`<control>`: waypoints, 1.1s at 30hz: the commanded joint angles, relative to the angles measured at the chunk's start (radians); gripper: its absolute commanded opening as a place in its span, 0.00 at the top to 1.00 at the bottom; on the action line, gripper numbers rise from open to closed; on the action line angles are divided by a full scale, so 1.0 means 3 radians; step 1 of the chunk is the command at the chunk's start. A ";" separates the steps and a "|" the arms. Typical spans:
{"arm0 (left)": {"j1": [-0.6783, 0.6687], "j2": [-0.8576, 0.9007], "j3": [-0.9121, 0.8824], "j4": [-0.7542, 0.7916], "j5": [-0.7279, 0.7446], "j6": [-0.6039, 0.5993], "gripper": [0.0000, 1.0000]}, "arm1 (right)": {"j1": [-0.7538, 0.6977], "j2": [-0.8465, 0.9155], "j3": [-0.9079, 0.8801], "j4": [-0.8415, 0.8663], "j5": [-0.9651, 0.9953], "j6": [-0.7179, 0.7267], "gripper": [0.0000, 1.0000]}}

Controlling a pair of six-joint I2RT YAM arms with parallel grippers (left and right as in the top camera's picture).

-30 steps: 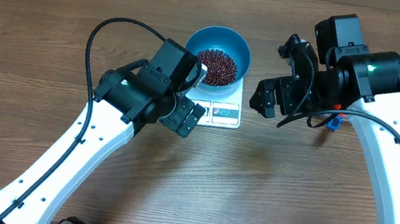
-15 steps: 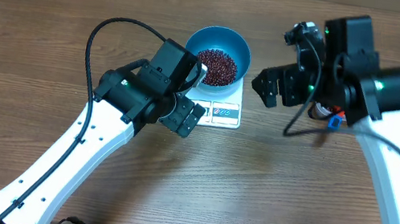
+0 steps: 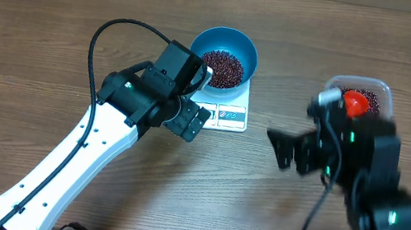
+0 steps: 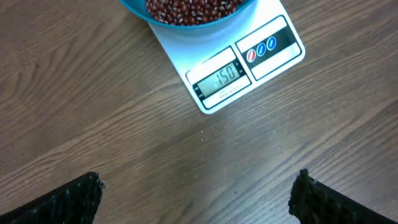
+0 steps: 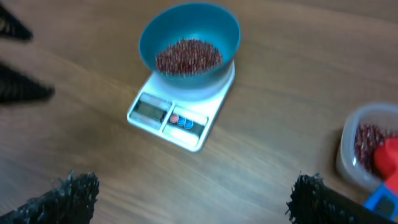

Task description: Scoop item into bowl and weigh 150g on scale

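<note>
The blue bowl (image 3: 201, 41) stands on the white scale (image 3: 230, 116) and holds a heap of dark red-brown beans (image 3: 222, 68). My left gripper (image 3: 202, 96) hovers open just left of the scale, nothing between its fingers. In the left wrist view the scale (image 4: 267, 56) shows 150 on its display, with the bowl (image 4: 134, 9) at the top edge and my left gripper (image 4: 198, 180) wide apart over bare wood. My right gripper (image 3: 287, 150) is blurred and open, to the front right of the scale. In the right wrist view the bowl (image 5: 186, 25), scale (image 5: 161, 115) and open gripper (image 5: 196, 182) show.
A clear plastic tub (image 3: 386, 88) at the right holds more beans and a red scoop (image 3: 354, 101). In the right wrist view the tub (image 5: 346, 146) sits at the right edge with the scoop (image 5: 387, 155). A black cable loops over the left arm.
The right arm has swung away from beside the bowl toward the front right, uncovering the tub and red scoop. The left arm, bowl and scale have not moved.
</note>
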 commanded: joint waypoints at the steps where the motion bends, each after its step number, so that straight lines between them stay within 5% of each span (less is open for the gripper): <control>1: -0.0001 -0.0039 0.0006 0.0004 0.0037 0.0052 0.00 | 0.0000 -0.0521 -0.0514 0.0172 0.0020 -0.0023 0.00; 10: -0.0001 -0.0039 0.0006 0.0004 0.0037 0.0053 0.00 | 0.0000 -0.1916 -0.1699 0.0640 0.0020 -0.0009 0.00; 22: -0.0001 -0.0039 0.0006 0.0004 0.0037 0.0052 0.00 | 0.0000 -0.2913 -0.2524 0.1330 0.0020 0.0003 0.00; 28: -0.0001 -0.0039 0.0006 0.0004 0.0037 0.0053 0.00 | 0.0000 -0.2925 -0.2866 0.2158 0.0093 0.0000 0.00; 33: -0.0001 -0.0039 0.0006 0.0004 0.0037 0.0052 0.00 | 0.0000 -0.2925 -0.2875 0.2164 0.0224 0.0000 0.00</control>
